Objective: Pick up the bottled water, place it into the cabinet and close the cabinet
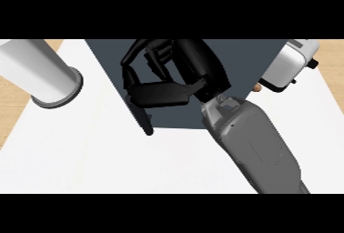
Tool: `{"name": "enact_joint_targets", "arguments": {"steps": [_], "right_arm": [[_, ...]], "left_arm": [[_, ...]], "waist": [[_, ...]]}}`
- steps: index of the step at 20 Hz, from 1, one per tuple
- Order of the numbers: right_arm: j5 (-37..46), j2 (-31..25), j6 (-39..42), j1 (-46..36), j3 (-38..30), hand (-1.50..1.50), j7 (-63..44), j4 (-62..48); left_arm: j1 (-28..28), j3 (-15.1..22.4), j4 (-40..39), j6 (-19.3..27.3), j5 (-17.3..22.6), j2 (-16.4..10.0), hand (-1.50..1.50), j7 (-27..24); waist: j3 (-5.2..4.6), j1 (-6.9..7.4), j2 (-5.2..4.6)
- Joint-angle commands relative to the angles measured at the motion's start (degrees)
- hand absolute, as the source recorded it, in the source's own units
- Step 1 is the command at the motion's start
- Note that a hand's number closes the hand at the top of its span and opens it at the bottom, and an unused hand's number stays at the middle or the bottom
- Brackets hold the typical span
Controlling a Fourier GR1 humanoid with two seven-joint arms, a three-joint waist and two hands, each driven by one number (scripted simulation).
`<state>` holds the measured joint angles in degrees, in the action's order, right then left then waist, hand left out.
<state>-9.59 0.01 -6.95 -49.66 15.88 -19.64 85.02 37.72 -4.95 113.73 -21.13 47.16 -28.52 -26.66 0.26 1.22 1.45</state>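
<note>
bottled water: doesn't show anywhere in this view; can't tell where it is.
right hand [194,63]: mine, black, over the middle of the dark panel, towards the counter's far edge. Fingers [142,59] curled in & pointing left, thumb tucked below them as a flat black pad. Nothing shows inside the curl, only dark panel thru the gaps.
forearm [252,141]: grey, comes in from the near-right corner, runs diag up-left to the wrist, which sits at the panel's near edge.
cabinet [107,57]: reads as a dark slate panel, wide at the far edge & narrowing towards me. Its near edge is a straight line across the counter's middle.
black strip [143,119]: thin, runs along the panel's lower-left edge, just below-left of my thumb. Can't tell if it's a door edge, or if the door is open or closed.
counter [101,157]: white. Big bare stretch on the near-left, from the panel's near edge to the near edge. A narrower bare strip lies right of my forearm, out to the right edge.
white cylinder [40,70]: large, grey rim, at the far-left corner. Well apart from my fingers, w/ bare counter between.
toaster [289,61]: white, at the far-right corner, just off the panel's right edge.
brown thing [259,87]: small, just beside the toaster's near end. Too small to name.
</note>
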Motion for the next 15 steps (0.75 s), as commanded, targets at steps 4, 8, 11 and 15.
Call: {"name": "enact_joint_targets", "arguments": {"steps": [4,8,11,15], "right_arm": [[0.77,-1.42,1.17,-3.09,-5.33,1.5,4.13,-14.2],[2.12,-2.03,-0.01,-3.57,-6.11,1.5,4.43,-16.82],[2.34,-2.45,0.32,-2.25,-6.25,1.5,6.3,-17.12],[2.25,-2.26,0.94,-1.87,-5.83,1.5,6.47,-17.32]], "left_arm": [[-2.19,-2.02,-0.93,-1.15,1.97,-0.99,1.5,1.38],[-1.68,-1.58,-0.27,-2.54,2.64,-1.1,1.5,1.6],[-2.88,-1.27,2.08,-0.64,3.06,-1.63,1.5,3.36],[-3.56,-1.05,1.64,-0.83,2.84,-1.53,1.5,3.71]], "waist": [[-0.31,0.6,-2.16],[-0.38,1.85,-2.43],[-0.28,1.75,-2.76],[-0.32,1.71,-2.62]]}}
